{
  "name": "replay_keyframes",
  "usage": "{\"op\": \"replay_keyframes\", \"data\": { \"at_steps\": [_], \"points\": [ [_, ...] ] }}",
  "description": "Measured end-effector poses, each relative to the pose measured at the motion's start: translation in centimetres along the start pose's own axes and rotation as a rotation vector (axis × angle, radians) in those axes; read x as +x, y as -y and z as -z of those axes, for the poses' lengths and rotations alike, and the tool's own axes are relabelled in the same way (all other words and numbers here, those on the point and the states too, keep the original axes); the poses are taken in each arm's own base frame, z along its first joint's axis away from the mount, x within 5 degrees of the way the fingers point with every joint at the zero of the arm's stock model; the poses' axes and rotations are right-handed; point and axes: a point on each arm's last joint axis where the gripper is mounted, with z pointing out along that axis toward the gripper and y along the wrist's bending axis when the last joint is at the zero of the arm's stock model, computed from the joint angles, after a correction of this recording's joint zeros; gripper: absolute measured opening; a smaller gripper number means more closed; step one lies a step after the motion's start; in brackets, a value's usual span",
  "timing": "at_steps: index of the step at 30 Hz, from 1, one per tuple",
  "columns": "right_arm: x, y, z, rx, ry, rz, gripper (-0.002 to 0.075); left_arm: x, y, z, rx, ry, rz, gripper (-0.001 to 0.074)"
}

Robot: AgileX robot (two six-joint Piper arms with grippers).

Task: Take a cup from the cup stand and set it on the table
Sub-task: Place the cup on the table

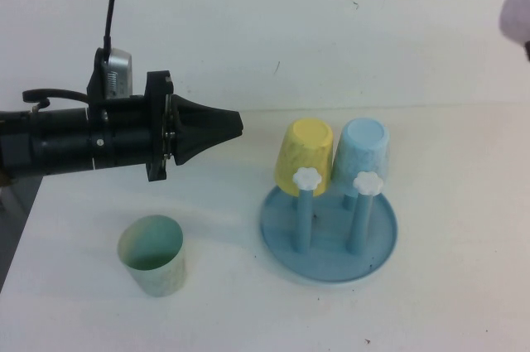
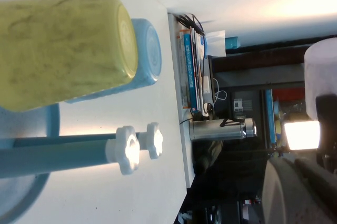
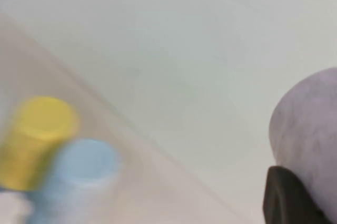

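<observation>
The right gripper [image 3: 295,203] clamps the pale pink-white tapered plastic cup [image 3: 310,139] in the air well to the right of the round blue pegged cup stand [image 1: 330,246], so lift-off looks done. Placing it on the white table [image 1: 464,203] remains. The left gripper [image 1: 236,124], jaws together and empty, hovers beside the stand.

Matt speckled plastic cup [image 1: 515,9], smooth glossy blue plastic cup stand [image 1: 329,240], plain matt white table [image 1: 447,311]

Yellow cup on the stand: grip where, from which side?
Grip the yellow cup by the sidewall near its upturned base; it sits inverted on the cup stand. Come from the left, where the left gripper hovers; the blue cup blocks its right. Right gripper, far right, holds the pale cup.
</observation>
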Motion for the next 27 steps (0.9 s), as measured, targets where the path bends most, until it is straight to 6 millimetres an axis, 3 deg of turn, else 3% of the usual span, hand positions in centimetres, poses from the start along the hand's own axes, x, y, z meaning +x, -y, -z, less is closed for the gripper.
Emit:
{"op": "replay_keyframes", "data": {
  "at_steps": [4,11,18,23,27],
  "points": [
    [0.6,1.9,0.2,0.205,-0.062,0.021,0.0029,0.0,0.0,0.0,0.000,0.000,-0.002,-0.0001],
    [1.1,2.8,0.2,0.303,-0.111,0.050,0.0029,0.0,0.0,0.0,0.000,0.000,-0.030,-0.0001],
    [2.3,3.9,-0.4,0.374,-0.256,0.364,0.0029,0.0,0.0,0.0,-0.004,-0.004,-0.064,-0.0001],
    [3.4,5.3,0.7,0.568,-0.367,0.170,0.0029,0.1,-0.1,0.0,-0.010,-0.010,-0.093,-0.0001],
    [5.4,5.1,1.5,0.582,-0.592,0.003,0.0028,0.1,-0.1,0.0,-0.014,-0.013,-0.117,-0.0001]
  ]
}}
